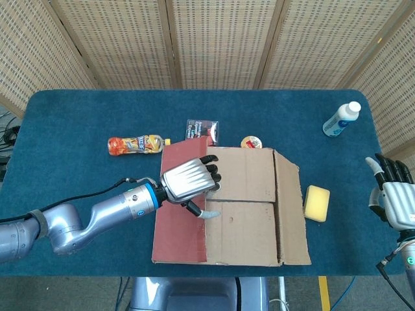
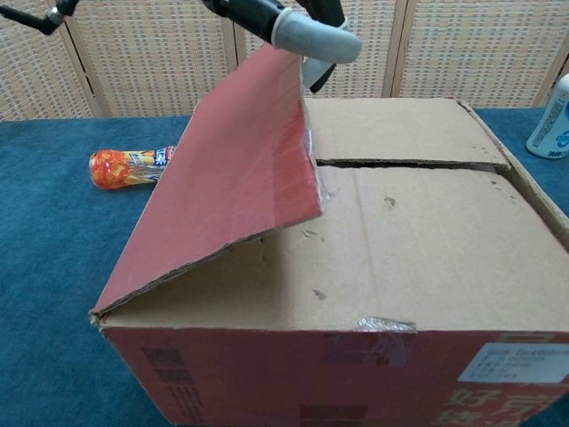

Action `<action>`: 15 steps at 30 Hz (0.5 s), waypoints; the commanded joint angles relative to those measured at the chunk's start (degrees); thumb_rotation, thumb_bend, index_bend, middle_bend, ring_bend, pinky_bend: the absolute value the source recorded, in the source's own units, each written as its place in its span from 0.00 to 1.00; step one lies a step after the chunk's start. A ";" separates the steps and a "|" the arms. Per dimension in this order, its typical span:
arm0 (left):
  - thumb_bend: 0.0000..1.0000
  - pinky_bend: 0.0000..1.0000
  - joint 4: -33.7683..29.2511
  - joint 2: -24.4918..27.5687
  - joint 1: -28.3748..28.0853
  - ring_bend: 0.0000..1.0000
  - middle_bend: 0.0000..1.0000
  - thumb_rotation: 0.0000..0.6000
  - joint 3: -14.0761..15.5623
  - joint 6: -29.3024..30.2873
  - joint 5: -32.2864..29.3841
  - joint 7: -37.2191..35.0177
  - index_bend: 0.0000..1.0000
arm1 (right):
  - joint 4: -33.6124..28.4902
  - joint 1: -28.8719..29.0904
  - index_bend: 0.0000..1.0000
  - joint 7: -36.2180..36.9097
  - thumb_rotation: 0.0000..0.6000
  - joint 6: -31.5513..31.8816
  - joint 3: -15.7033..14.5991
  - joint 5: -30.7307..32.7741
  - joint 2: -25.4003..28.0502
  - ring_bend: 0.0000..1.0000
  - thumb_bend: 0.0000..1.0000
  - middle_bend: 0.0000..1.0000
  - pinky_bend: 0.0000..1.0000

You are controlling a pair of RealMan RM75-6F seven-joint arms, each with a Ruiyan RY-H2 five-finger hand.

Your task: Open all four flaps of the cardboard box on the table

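Note:
The cardboard box (image 1: 253,207) (image 2: 418,267) stands at the table's front centre. Its red left flap (image 1: 180,220) (image 2: 227,178) is raised at a slant, hinged along the box's left edge. My left hand (image 1: 189,180) (image 2: 293,20) holds that flap's free edge, thumb over the top and fingers below. Two brown inner flaps lie flat with a seam between them. The right flap (image 1: 290,207) slopes down on the box's right side. At the far right edge my right hand (image 1: 393,191) hovers open, fingers spread, away from the box.
An orange bottle (image 1: 136,144) (image 2: 129,165) lies left of the box. A dark packet (image 1: 202,130) and a small round tin (image 1: 251,142) sit behind it. A yellow sponge (image 1: 316,203) lies to its right, and a white bottle (image 1: 342,119) (image 2: 551,120) at the back right.

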 commanded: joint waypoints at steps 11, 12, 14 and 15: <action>0.30 0.15 -7.82 12.37 4.35 0.32 0.46 0.14 0.09 2.53 1.64 0.57 0.61 | -0.24 0.54 0.06 -0.52 1.00 -0.83 0.34 0.01 -0.29 0.00 0.85 0.03 0.00; 0.30 0.15 -8.15 13.02 4.74 0.32 0.46 0.14 0.11 2.83 1.84 0.35 0.61 | -0.24 0.57 0.06 -0.55 1.00 -0.88 0.37 0.04 -0.29 0.00 0.85 0.03 0.00; 0.30 0.15 -8.90 14.64 5.78 0.32 0.47 0.14 0.30 3.49 2.27 -0.36 0.61 | -0.23 0.66 0.06 -0.58 1.00 -1.04 0.43 0.10 -0.27 0.00 0.85 0.03 0.00; 0.30 0.15 -9.37 15.63 6.34 0.32 0.47 0.14 0.43 3.71 2.77 -0.89 0.61 | -0.24 0.71 0.06 -0.60 1.00 -1.13 0.45 0.13 -0.26 0.00 0.85 0.03 0.00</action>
